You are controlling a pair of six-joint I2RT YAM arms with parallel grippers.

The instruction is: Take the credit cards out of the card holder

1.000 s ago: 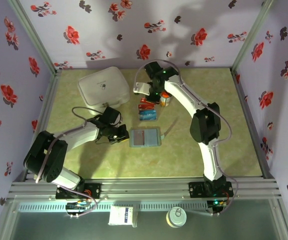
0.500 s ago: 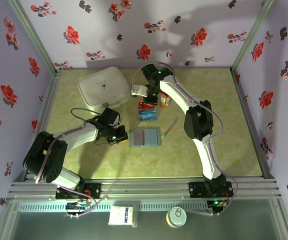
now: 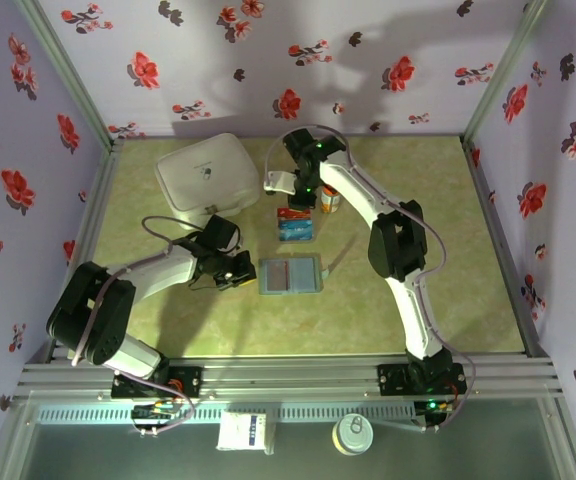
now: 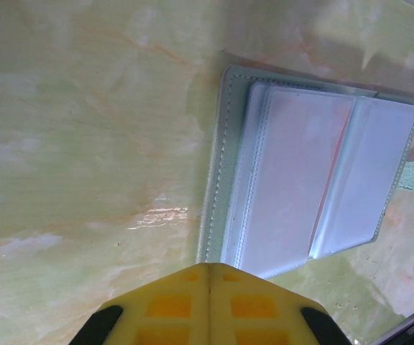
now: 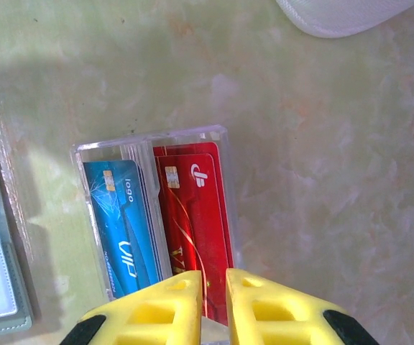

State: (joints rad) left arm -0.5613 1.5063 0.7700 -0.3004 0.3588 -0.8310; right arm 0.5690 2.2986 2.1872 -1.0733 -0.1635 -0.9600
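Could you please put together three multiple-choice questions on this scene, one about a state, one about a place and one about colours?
1. The wallet lies: A folded shut; B open, pockets facing up; C standing on its edge.
2. The cards lie: A in the wallet's pockets; B in a paper envelope; C in the clear box.
3. The cards' colours are: A red and blue; B green and yellow; C black and white.

Answers:
1 B, since the left wrist view shows its clear inner pockets laid flat.
2 C, since they sit side by side within the box walls.
3 A, since the red card sits next to the blue card.
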